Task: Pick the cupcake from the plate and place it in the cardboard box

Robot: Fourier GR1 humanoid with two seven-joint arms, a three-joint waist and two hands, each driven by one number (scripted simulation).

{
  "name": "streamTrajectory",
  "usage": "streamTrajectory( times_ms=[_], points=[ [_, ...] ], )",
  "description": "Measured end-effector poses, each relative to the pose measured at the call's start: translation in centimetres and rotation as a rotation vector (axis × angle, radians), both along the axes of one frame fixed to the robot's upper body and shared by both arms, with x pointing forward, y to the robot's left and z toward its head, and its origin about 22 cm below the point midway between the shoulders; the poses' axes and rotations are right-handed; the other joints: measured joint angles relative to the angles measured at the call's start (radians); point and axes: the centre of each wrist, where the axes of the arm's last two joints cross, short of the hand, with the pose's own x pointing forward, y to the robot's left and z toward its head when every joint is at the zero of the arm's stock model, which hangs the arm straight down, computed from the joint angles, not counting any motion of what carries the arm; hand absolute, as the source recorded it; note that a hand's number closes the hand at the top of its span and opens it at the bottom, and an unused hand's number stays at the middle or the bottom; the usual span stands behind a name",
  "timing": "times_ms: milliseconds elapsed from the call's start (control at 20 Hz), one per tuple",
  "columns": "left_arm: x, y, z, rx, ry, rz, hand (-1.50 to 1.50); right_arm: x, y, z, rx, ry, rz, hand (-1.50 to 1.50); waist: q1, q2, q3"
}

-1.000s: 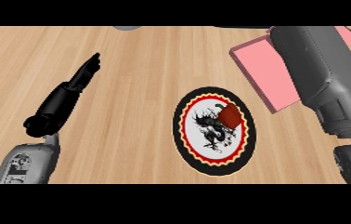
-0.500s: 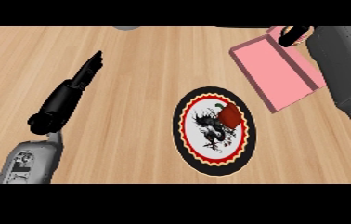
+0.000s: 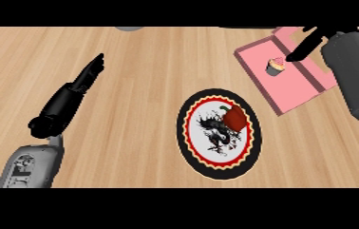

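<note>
Wooden counter [image 3: 140,104] with a plate, a pink box and both hands of the robot.

Nearest lies the round plate [image 3: 200,149], black at the rim with a red wavy ring, and on it a red thing [image 3: 234,117]; at the left the left hand [image 3: 73,92] rests with fingers straight, holding nothing; farther, at the right, the cupcake [image 3: 276,66] sits in the pink cardboard box [image 3: 280,88]; just beside it, a little farther, the right hand [image 3: 306,45] has straight fingers and holds nothing.
</note>
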Motion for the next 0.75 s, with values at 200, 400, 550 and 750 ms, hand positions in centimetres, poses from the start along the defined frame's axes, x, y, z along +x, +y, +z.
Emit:
streamTrajectory(
  times_ms=[200,400,550,750],
  points=[
    [-0.3,0.1,-0.1,-0.004,0.010,0.007,0.00,0.0,-0.4,1.4,0.179,-0.247,0.013,-1.50,-0.007,-0.004,0.002],
    [-0.4,0.4,-0.2,-0.004,0.012,0.015,0.00,-0.2,-1.4,2.9,0.466,-0.504,-0.083,-1.50,-0.011,-0.004,0.003],
    [-0.4,0.3,-0.1,-0.002,0.007,0.017,0.00,-0.8,-2.9,2.6,0.631,-0.631,-0.181,-1.50,-0.013,-0.003,0.002],
    [-0.2,0.3,-0.3,-0.004,0.005,0.013,0.00,-2.2,-6.2,0.8,0.737,-0.737,-0.281,-1.50,-0.011,0.000,0.001]
  ],
)
